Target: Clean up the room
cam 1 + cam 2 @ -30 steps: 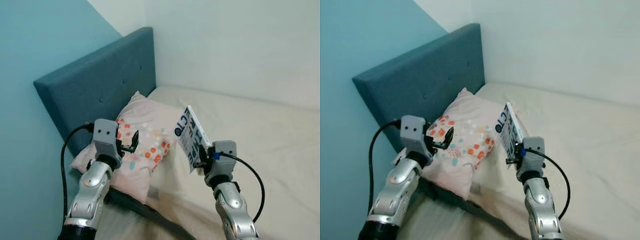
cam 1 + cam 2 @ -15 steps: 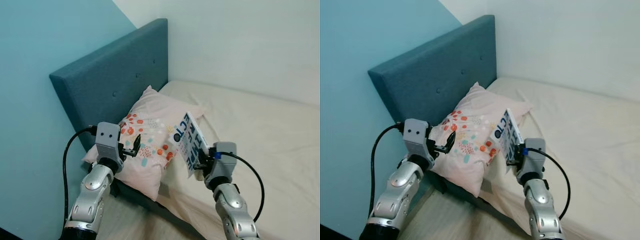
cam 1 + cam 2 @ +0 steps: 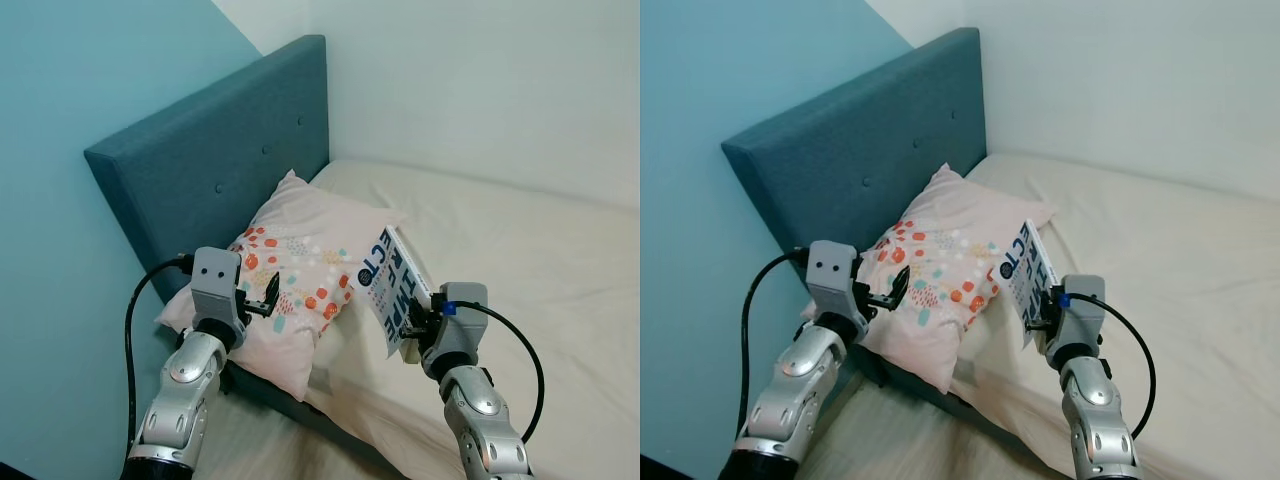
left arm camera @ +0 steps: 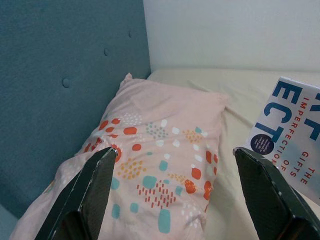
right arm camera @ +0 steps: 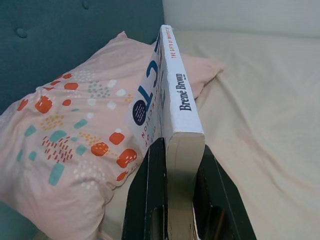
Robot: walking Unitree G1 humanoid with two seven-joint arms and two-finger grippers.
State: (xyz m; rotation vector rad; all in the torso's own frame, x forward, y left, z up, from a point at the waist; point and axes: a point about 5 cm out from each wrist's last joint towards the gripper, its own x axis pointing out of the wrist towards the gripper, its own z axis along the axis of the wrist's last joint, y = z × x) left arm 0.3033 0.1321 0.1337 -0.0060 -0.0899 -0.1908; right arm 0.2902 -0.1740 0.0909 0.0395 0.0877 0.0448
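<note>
On my far left a teal wall [image 3: 60, 200] runs beside the padded blue headboard [image 3: 210, 170], which has round buttons sunk into it. My left gripper [image 3: 262, 297] is raised in front of me, over the near edge of the pillow, and from its wrist camera I see its 2 black fingers [image 4: 92, 187] spread wide apart with nothing between them. A black cable loops from that wrist back along my silver arm.

The pillow [image 3: 300, 270] is pale pink with orange, teal and white spots. It lies at the head of the bed [image 3: 520, 250], one end propped against the headboard, the other end reaching toward the middle of the cream sheet.

Right of the pillow, my right gripper [image 3: 1040, 318] is clamped on a book [image 3: 392, 285]. The 2 fingers [image 5: 147, 195] press the covers from either side near its lower end, so the book stands tilted up in the air above the sheet, just beside the pillow's near corner. Its cover is white with big dark blue letters, a dark round badge and small red text; the spine [image 5: 182, 100] reads "Brené Brown".

Behind the bed is a plain pale wall [image 3: 480, 80].
</note>
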